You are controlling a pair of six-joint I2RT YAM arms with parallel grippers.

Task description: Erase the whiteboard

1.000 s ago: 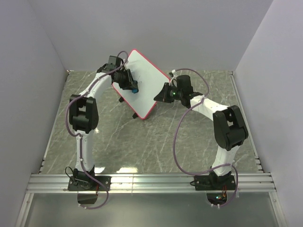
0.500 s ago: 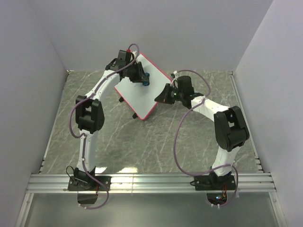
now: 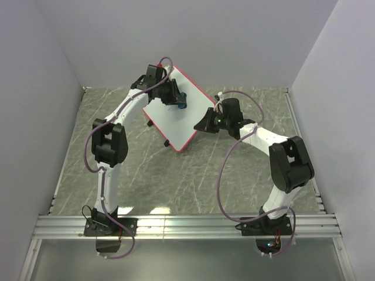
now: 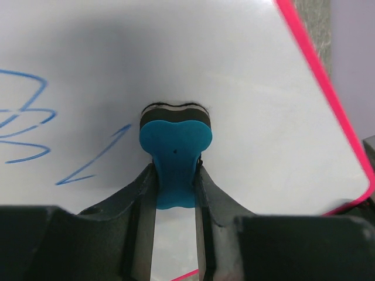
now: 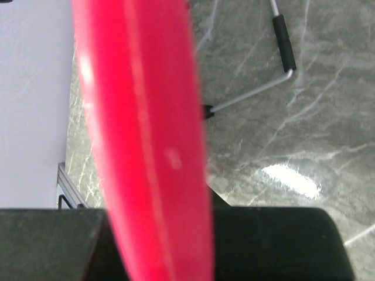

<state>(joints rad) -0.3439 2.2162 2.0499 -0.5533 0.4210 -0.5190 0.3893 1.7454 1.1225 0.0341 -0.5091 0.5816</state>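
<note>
The whiteboard (image 3: 173,120) is propped at a tilt over the back middle of the surface (image 3: 176,175), upper corner toward the rear wall, and its pink-red rim (image 5: 146,146) fills your right wrist view. Blue scribbles (image 4: 29,117) are still on the board, off to the left in the left wrist view.

The eraser (image 4: 174,146) is pressed pad-first against the white face near the board's upper right edge. A second ago it sat lower, near the board's left-middle. Half a second ago it had swept up toward that far edge, and it has barely moved since. So one stroke is finished, but a blue line still shows just left of the pad.

Your left gripper (image 3: 176,96) has its jaws clamped on the eraser's waist. Your right gripper (image 3: 202,124) grips the board's right edge, jaws closed on the rim, and it has shifted slightly, keeping the board at about the same tilt.

The task isn't done. The stroke appears to have ended just right of the remaining marks, so expect to bring the eraser back left across them while the right side keeps the board braced.
</note>
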